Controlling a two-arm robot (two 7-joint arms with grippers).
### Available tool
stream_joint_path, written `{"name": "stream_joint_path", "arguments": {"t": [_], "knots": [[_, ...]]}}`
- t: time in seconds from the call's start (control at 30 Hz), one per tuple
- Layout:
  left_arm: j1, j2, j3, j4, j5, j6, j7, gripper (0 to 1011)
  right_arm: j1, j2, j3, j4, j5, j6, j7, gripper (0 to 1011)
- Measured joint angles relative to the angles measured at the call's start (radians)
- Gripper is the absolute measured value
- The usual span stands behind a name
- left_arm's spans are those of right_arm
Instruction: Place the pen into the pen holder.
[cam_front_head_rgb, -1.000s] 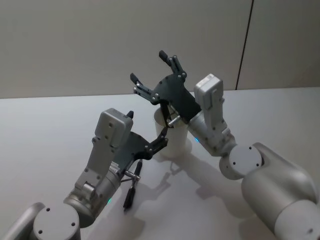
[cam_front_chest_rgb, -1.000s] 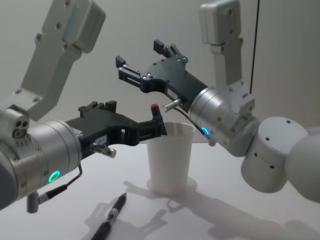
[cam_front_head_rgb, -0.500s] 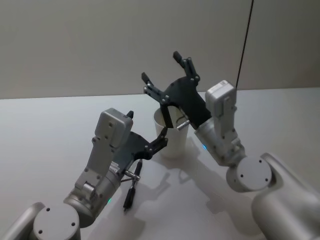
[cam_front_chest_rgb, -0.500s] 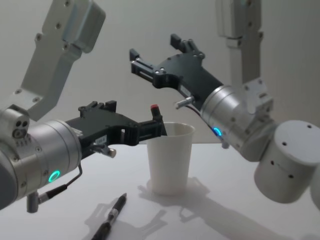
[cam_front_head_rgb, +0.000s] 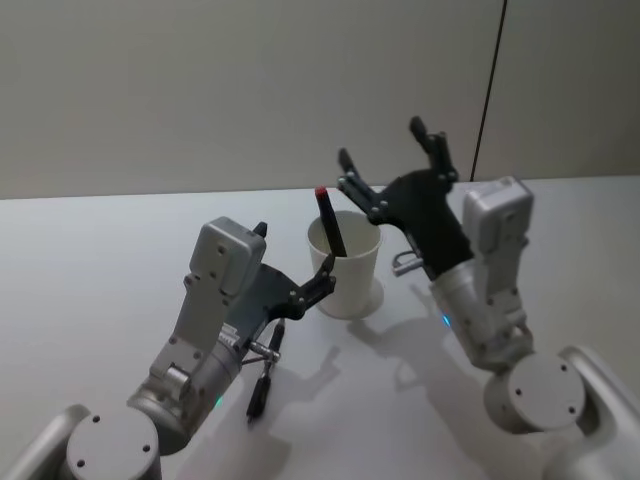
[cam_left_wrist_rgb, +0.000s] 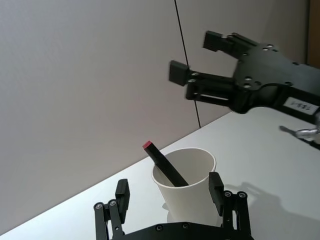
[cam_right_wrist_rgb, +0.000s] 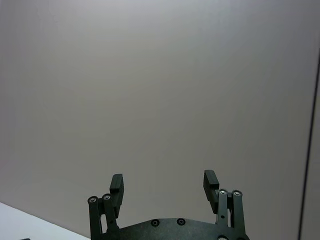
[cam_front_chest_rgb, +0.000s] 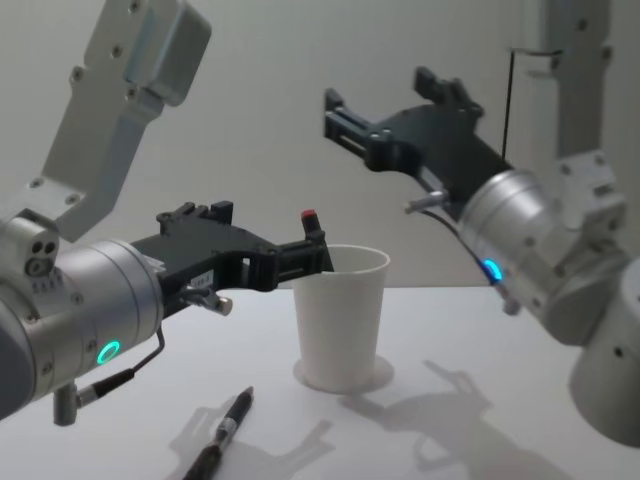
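Pen (cam_front_head_rgb: 329, 228) first: it is thin and straight, black all along with a small red end. It stands inside the pen holder (cam_front_head_rgb: 347, 278) and leans, so the red end pokes up over the rim on my left side. The pen holder is a plain white paper cup, smooth and not shiny. It is wider at the top than at the bottom, and its rim is rolled into a soft round edge. It stands upright on the table (cam_front_head_rgb: 100, 260), about in the middle between my two arms. My left claw (cam_left_wrist_rgb: 169, 190) is made of hard black flat pieces with little screws. It sits low by the cup, opened wide with one finger near the rim and the other off to the left. It grips nothing, and I cannot tell if a finger touches the paper. My right claw (cam_front_head_rgb: 382, 145) looks the same. It hangs high in the air, above the cup and off to the right, well apart from it. Its two fingers are spread wide with nothing between them. Both arms have round, smooth, silver-grey shells with a tiny blue-green light. Another pen (cam_front_chest_rgb: 222, 435), black with a shiny silver band, lies flat on the table in front of the cup, under my left arm. The table is pale, flat and smooth, and a plain grey wall (cam_front_head_rgb: 200, 90) stands behind it.
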Motion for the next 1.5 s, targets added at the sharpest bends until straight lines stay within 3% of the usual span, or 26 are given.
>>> {"name": "stream_joint_path", "arguments": {"t": [0.27,0.7,1.07,1.5], "knots": [[0.000,0.000,0.000,0.000,0.000,0.000,0.000,1005,-0.110,0.043,0.006,-0.160,0.018,0.118,-0.096,1001],[0.000,0.000,0.000,0.000,0.000,0.000,0.000,1005,-0.253,0.108,0.025,-0.342,0.055,0.275,-0.215,1001],[0.000,0.000,0.000,0.000,0.000,0.000,0.000,1005,-0.330,0.143,0.037,-0.434,0.070,0.354,-0.265,1001],[0.000,0.000,0.000,0.000,0.000,0.000,0.000,1005,-0.365,0.158,0.042,-0.475,0.076,0.389,-0.286,1001]]}}
